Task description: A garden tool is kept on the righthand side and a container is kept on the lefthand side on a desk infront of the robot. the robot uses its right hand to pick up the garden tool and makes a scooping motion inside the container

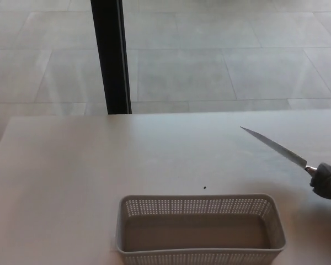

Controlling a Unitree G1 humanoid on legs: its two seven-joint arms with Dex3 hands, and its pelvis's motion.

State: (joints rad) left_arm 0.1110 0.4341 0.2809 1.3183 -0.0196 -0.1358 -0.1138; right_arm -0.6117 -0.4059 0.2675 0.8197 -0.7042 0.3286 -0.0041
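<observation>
Only the right hand (326,181) is showing, peeking in at the right edge of the head view, low in the picture. It is appearing as a dark, rounded shape, mostly cut off by the frame. Its fingers are wrapping tight around the handle end of the garden tool (275,147), whose thin blade is angling up and away toward the left. The wrist and forearm are lying outside the picture. The left arm and hand are not appearing anywhere.
</observation>
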